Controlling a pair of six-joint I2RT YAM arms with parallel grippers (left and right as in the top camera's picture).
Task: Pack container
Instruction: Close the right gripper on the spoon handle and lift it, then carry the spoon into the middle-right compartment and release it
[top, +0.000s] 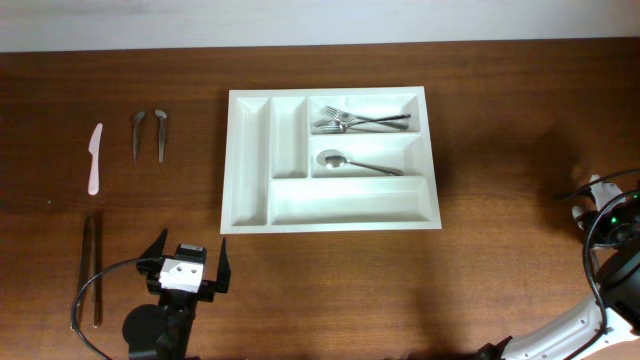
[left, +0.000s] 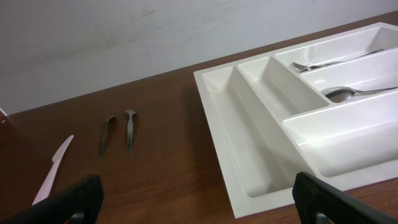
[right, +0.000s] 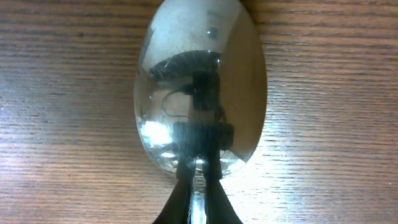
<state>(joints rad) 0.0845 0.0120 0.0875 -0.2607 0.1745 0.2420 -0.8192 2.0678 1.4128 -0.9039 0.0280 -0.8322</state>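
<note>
Sitting mid-table, the white tray has forks in its top long slot and a spoon in the middle one. Right gripper is off by the right edge, pinched on the neck of another spoon, bare wood between it and the tray. Left gripper is spread wide near the front edge; plastic knife, two small metal utensils and dark sticks lie left of the tray
</note>
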